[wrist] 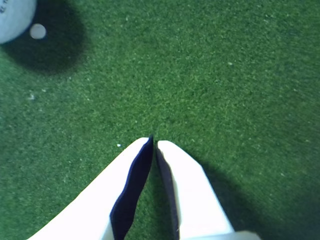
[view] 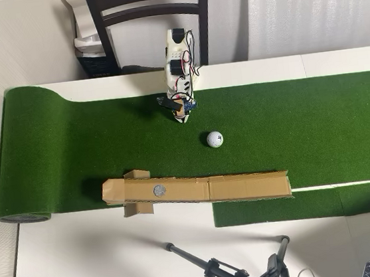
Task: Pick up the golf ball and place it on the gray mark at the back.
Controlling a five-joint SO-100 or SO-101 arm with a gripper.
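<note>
My closed gripper [wrist: 154, 142] is hovering empty over green turf [view: 303, 118], near the golf ball [view: 215, 139].

In the overhead view the ball is sitting on the turf just right of my arm, apart from the gray mark [view: 159, 190] in the cardboard strip [view: 244, 186]. I am judging I should open my fingers [wrist: 180, 170] wide, center over the ball, then descend.

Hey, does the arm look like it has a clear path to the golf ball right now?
Probably yes. The golf ball sits on open turf near the gripper, with nothing between them. The jaws look nearly closed, so they would need to open first.
</note>
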